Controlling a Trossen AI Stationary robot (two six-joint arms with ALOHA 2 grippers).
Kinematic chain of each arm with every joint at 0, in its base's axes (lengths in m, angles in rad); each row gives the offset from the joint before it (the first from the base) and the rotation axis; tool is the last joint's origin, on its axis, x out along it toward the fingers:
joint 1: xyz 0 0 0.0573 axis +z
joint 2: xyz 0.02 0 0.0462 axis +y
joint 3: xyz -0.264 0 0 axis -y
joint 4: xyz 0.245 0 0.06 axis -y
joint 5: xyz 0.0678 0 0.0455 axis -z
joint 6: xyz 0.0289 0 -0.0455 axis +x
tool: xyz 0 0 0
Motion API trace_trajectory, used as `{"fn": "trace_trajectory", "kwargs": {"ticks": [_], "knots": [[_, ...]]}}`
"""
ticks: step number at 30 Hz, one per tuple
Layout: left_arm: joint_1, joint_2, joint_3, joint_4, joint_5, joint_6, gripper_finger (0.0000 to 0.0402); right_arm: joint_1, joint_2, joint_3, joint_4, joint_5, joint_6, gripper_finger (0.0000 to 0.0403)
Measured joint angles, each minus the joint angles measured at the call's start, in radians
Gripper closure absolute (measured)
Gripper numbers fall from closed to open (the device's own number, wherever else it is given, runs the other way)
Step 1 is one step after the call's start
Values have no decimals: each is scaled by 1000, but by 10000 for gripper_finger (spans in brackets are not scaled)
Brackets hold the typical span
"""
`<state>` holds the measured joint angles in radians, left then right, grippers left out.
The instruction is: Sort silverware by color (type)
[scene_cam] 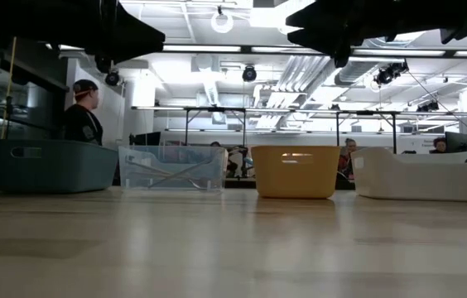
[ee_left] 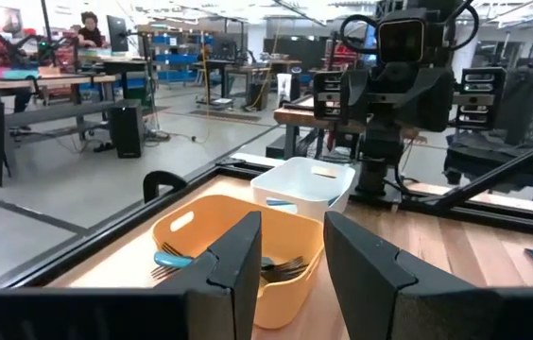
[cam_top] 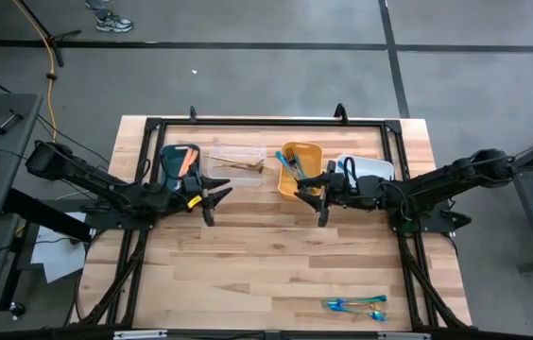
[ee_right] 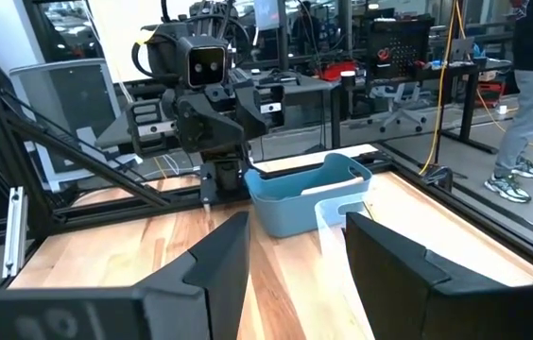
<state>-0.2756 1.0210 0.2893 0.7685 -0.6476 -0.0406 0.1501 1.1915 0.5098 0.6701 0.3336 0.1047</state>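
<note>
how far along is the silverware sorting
Mostly done, it seems: orange pieces lie in the dark teal bin, gold ones in the clear bin, forks in the yellow bin. Nothing is in hand: the left gripper and right gripper hover open and empty. Left: the teal-blue utensils near the table's front edge.

Reaching in from the left edge of the high view, left arm stretched toward frame centre, left gripper [cam_top: 209,199] hovering left of centre with fingers parted and empty. Mirroring from the right edge, right gripper [cam_top: 322,199] hanging right of centre, fingers spread and empty, both grippers facing one another.
</note>
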Motion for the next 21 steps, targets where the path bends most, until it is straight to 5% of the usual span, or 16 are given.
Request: {"fn": "trace_trajectory", "kwargs": {"ticks": [6, 16, 21], "knots": [[-23, -56, 0, -75, 0, 59, 291, 0, 0, 0, -27, 0, 0, 233], [-129, -391, -9, -435, -55, 70, 291, 1, 0, 1, -61, 0, 29, 233], [-130, -481, -136, -311, -56, 105, 291, 1, 0, 1, -61, 0, 53, 233]]}}
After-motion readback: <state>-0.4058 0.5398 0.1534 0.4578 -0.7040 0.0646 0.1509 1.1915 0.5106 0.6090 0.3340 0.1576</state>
